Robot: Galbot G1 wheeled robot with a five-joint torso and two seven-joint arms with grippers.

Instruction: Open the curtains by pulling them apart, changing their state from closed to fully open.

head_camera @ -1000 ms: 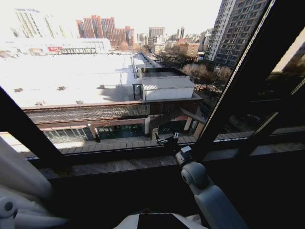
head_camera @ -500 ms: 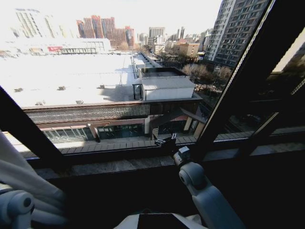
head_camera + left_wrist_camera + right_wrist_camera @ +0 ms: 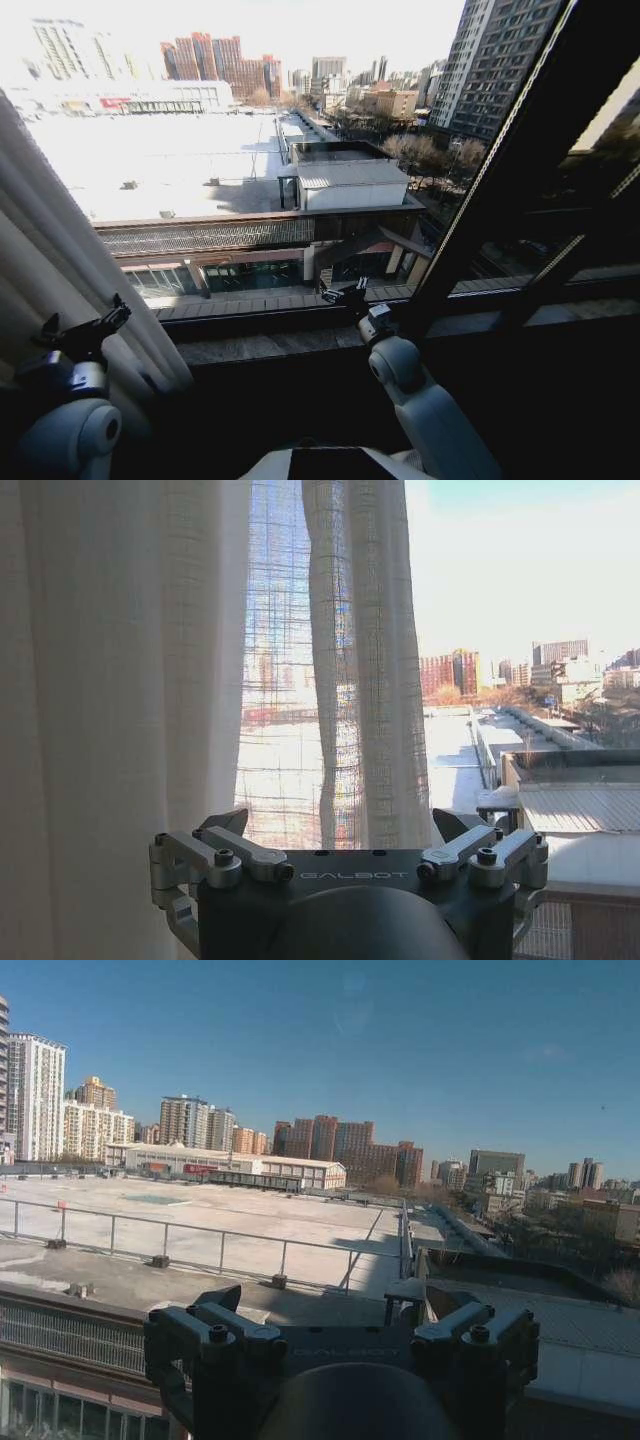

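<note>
The curtains (image 3: 70, 250) are a pleated white panel down the left edge of the head view, reaching the sill. My left gripper (image 3: 85, 318) is raised just in front of the panel's lower part, open, with nothing between its fingers. In the left wrist view the sheer curtains (image 3: 120, 680) hang right ahead of the open left gripper (image 3: 340, 820), with one loose fold (image 3: 360, 680) beside bare glass. My right gripper (image 3: 343, 292) hovers over the window sill at centre, open and holding nothing. The right gripper (image 3: 332, 1298) faces bare glass and the rooftops outside.
A thick dark window frame bar (image 3: 500, 180) slants up on the right, just beside the right arm. The stone sill (image 3: 280, 345) runs across below the glass, with a dark wall under it. The middle pane is uncovered.
My left arm has moved forward toward the window, its gripper now in front of the curtain. The curtain has spread right over the left frame bar. The right gripper drifted slightly left.
</note>
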